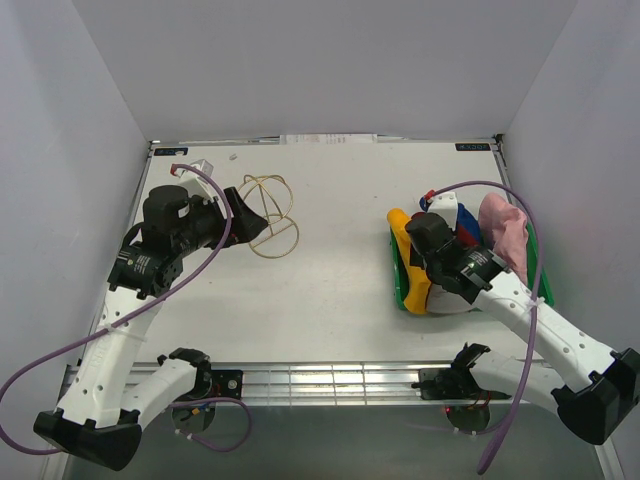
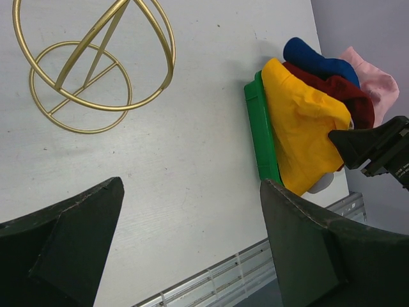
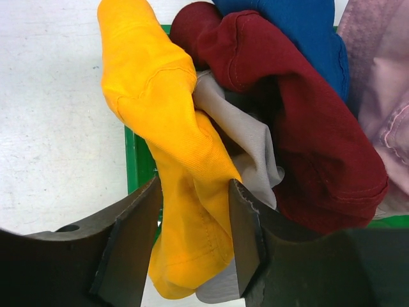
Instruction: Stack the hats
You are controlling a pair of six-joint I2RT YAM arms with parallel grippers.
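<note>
Hats are bunched together in and over the green tray [image 3: 139, 167], which sits on the white surface [image 1: 330, 290]. The yellow hat [image 3: 172, 160] hangs over the tray's left wall, one end spilling outside the tray onto the surface. Touching it, further inside the tray, lies the grey hat [image 3: 249, 141], partly buried. The dark red hat [image 3: 307, 128] is draped over the grey one towards the tray's middle. The royal blue hat [image 3: 300, 32] sits at the tray's far end, and the pink hat [image 3: 383, 83] is heaped at the tray's right side.

The right claw [image 3: 195, 185] is at the tray's near left corner, one finger on each side of the yellow hat. The fabric fills the gap and touches both, but I cannot tell whether it is truly pinched. The left claw [image 2: 190, 185] hangs released, jaws spread wide, well to the left of the tray, above bare surface. The gold wire stand [image 2: 89, 46] is also well left of the tray.
</note>
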